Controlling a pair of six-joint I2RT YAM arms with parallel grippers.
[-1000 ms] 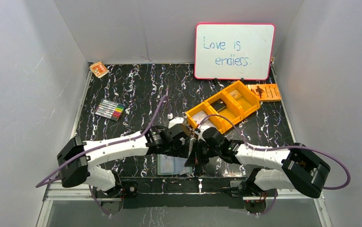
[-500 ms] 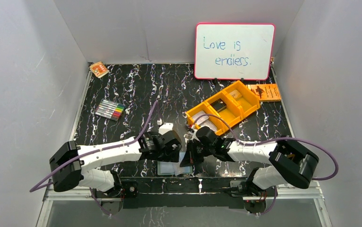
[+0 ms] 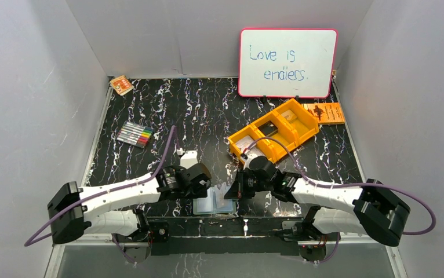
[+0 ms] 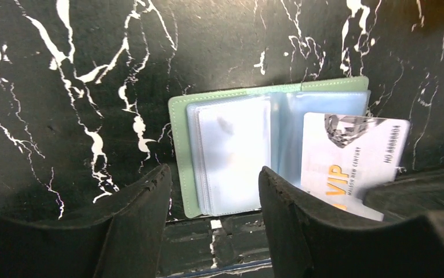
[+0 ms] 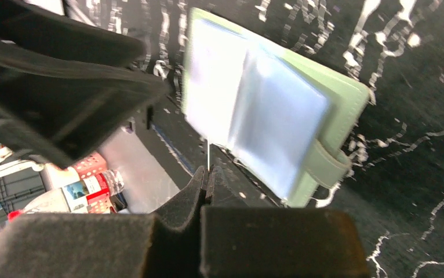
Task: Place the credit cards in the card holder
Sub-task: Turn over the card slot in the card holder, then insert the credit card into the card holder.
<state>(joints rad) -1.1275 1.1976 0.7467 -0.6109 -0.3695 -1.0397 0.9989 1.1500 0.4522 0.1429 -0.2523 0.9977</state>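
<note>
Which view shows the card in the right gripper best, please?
The left wrist view: the card faces the camera, VIP print readable, over the open card holder. The right wrist view shows only its thin edge in the shut right gripper. The top view barely shows it.

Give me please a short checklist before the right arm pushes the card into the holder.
1. The holder lies open, pockets up: ok.
2. The right gripper is shut on the card: ok.
3. The card is over the holder: ok.
4. The card edge is lined up with a pocket mouth: cannot tell.
5. The left gripper is open and empty: ok.
6. The left gripper touches the holder to steady it: cannot tell.
</note>
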